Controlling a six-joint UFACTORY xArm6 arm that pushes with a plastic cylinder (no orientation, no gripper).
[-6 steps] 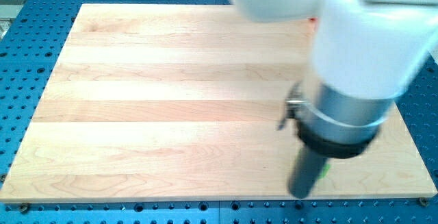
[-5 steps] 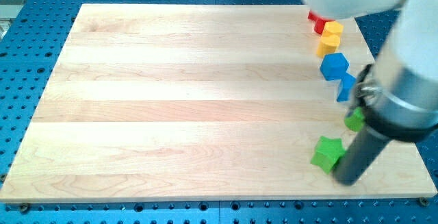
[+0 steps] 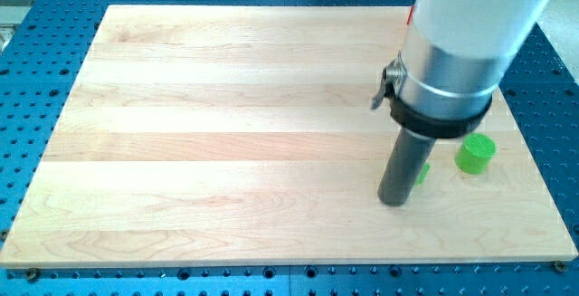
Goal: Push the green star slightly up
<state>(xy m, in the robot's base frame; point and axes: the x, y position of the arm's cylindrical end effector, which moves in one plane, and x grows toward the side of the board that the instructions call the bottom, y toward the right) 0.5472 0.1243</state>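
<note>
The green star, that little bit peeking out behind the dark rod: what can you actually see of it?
Very little. Only a thin sliver of the green star shows, bright green like painted wood or plastic, at the right edge of the dark rod, which covers the rest. Its star shape cannot be made out here. It lies on the wooden board in the view's lower right, left of and slightly below a green cylinder, apart from it. My tip sits just below and left of the sliver; whether it touches is hidden.

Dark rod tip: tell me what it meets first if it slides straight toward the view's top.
Probably the green star block, a sliver showing right of the rod, just above my tip; it is mostly hidden, so I might miss.
</note>
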